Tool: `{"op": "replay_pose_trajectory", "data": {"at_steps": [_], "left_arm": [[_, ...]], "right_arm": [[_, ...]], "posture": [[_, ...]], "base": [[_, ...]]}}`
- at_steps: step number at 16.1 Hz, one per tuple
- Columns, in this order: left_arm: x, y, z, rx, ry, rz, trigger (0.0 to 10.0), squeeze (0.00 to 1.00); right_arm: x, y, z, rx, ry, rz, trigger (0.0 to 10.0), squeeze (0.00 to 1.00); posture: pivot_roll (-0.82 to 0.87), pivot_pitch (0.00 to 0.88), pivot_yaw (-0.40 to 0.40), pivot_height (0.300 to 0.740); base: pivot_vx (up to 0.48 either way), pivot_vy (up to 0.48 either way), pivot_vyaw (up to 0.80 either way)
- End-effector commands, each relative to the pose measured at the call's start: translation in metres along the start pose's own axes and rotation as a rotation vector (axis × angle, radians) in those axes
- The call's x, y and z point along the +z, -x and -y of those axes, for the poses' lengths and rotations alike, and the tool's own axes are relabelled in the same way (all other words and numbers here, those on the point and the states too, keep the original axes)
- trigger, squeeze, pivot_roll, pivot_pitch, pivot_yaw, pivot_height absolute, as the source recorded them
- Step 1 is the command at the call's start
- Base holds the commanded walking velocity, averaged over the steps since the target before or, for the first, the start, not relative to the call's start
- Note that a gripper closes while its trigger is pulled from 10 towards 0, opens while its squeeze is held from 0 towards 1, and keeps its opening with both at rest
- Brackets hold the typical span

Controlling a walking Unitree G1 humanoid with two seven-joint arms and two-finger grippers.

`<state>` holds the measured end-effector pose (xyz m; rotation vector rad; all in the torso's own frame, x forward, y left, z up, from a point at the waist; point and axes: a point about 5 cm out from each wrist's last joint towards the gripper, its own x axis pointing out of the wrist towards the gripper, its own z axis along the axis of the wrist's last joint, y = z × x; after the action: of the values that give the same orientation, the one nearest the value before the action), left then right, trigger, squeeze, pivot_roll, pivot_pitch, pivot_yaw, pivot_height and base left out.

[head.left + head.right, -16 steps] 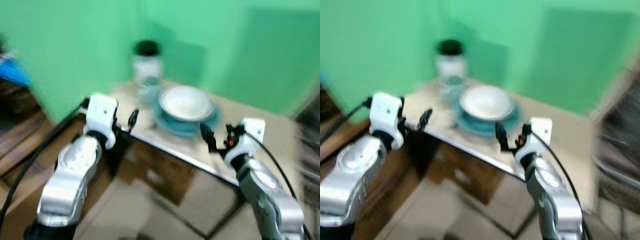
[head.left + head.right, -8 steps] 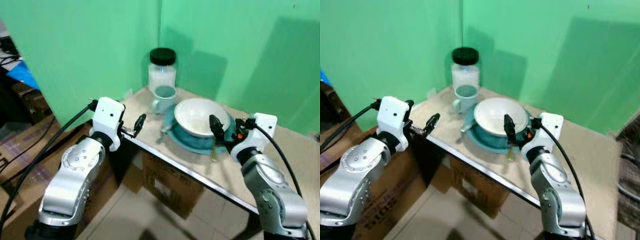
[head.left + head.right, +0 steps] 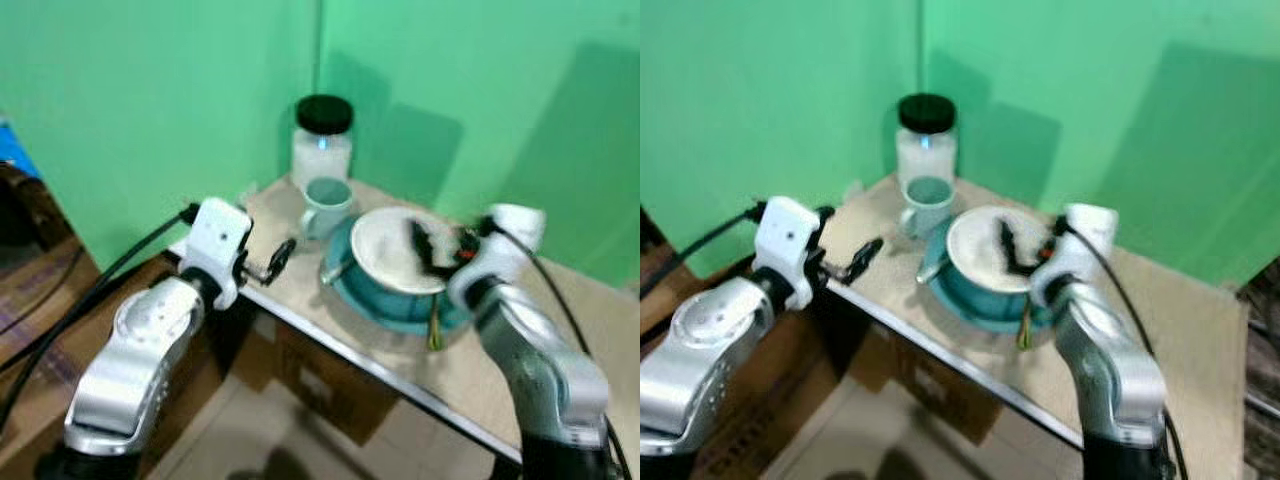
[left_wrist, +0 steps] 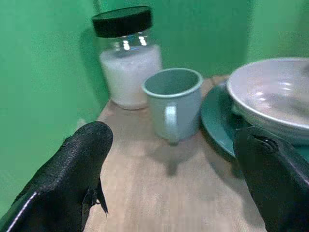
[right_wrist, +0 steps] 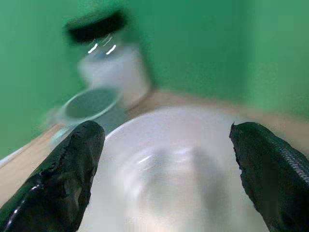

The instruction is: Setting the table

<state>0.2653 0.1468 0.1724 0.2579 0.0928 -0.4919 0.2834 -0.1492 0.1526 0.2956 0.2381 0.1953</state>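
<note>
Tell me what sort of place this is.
Probably a makeshift dining corner in a home: a small table against green walls, set with a bowl on a plate, a mug and a jar.

My head cameras look down and forward at the corner table (image 3: 330, 330) from a bit back, both eyes catching the same jar (image 3: 322, 140), mug (image 3: 327, 205) and bowl (image 3: 395, 250). The left wrist cam sits a little above the table facing the mug close up; the right wrist cam hovers right over the bowl.
</note>
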Motion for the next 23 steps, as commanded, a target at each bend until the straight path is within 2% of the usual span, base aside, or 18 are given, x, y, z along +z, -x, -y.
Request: {"op": "replay_pose_trajectory", "data": {"at_steps": [1, 6, 7, 8, 11, 12, 13, 14, 15, 16, 17, 21, 23], "left_arm": [[0.002, -0.002, 0.008, -0.066, -0.010, 0.000, 10.0, 0.00], [0.002, 0.001, 0.014, -0.196, -0.031, -0.010, 10.0, 0.00], [0.002, 0.004, 0.019, -0.280, -0.023, -0.015, 10.0, 0.00], [0.002, 0.004, 0.022, -0.311, -0.021, -0.016, 10.0, 0.00], [0.003, 0.005, 0.025, -0.359, -0.022, -0.016, 10.0, 0.00], [0.003, 0.005, 0.025, -0.363, -0.022, -0.016, 10.0, 0.00], [0.003, 0.005, 0.025, -0.364, -0.022, -0.016, 10.0, 0.00], [0.003, 0.005, 0.025, -0.368, -0.022, -0.016, 10.0, 0.00], [0.003, 0.005, 0.025, -0.375, -0.022, -0.016, 10.0, 0.00], [0.003, 0.005, 0.025, -0.375, -0.022, -0.016, 10.0, 0.00], [0.003, 0.005, 0.026, -0.380, -0.023, -0.017, 10.0, 0.00], [0.002, 0.005, 0.026, -0.384, -0.025, -0.017, 10.0, 0.00], [0.002, 0.005, 0.026, -0.385, -0.031, -0.018, 10.0, 0.00]], "right_arm": [[-0.005, 0.000, 0.015, -0.051, -0.023, -0.059, 10.0, 0.00], [0.001, -0.014, 0.037, -0.193, -0.083, -0.137, 10.0, 0.00], [0.002, -0.018, 0.048, -0.273, -0.113, -0.182, 10.0, 0.00], [0.002, -0.019, 0.053, -0.297, -0.115, -0.198, 10.0, 0.00], [-0.004, -0.023, 0.053, -0.293, -0.192, -0.247, 10.0, 0.00], [-0.005, -0.024, 0.051, -0.273, -0.221, -0.253, 9.5, 0.00], [-0.005, -0.025, 0.049, -0.267, -0.240, -0.256, 9.5, 0.00], [-0.006, -0.026, 0.047, -0.254, -0.282, -0.268, 4.4, 0.00], [-0.006, -0.028, 0.045, -0.243, -0.331, -0.257, 0.5, 0.00], [-0.006, -0.028, 0.045, -0.243, -0.331, -0.257, 0.5, 0.00], [-0.005, -0.030, 0.048, -0.256, -0.339, -0.257, 0.0, 0.00], [-0.010, -0.031, 0.050, -0.291, -0.321, -0.305, 0.0, 0.00], [-0.013, -0.033, 0.049, -0.284, -0.347, -0.317, 0.0, 0.00]], "posture": [[0.11, 0.000, -0.035, 0.740], [0.11, 0.000, -0.049, 0.740], [0.11, 0.000, -0.052, 0.740], [0.10, 0.000, -0.054, 0.740], [0.10, 0.000, -0.057, 0.740], [0.10, 0.000, -0.059, 0.740], [0.10, 0.000, -0.060, 0.740], [0.10, 0.000, -0.062, 0.740], [0.11, 0.000, -0.064, 0.740], [0.11, 0.000, -0.064, 0.740], [0.11, 0.000, -0.066, 0.740], [0.11, 0.000, -0.070, 0.740], [0.12, 0.000, -0.075, 0.740]], "base": [[0.000, 0.000, 0.00], [0.000, 0.000, 0.00], [0.000, 0.000, 0.00], [0.000, 0.000, 0.00], [0.000, 0.000, 0.00], [0.000, 0.000, 0.00], [0.000, 0.000, 0.00], [0.000, 0.000, 0.00], [0.000, 0.000, 0.00], [0.000, 0.000, 0.00], [0.000, 0.000, 0.00], [0.000, 0.000, 0.00], [0.000, 0.000, 0.00]]}}
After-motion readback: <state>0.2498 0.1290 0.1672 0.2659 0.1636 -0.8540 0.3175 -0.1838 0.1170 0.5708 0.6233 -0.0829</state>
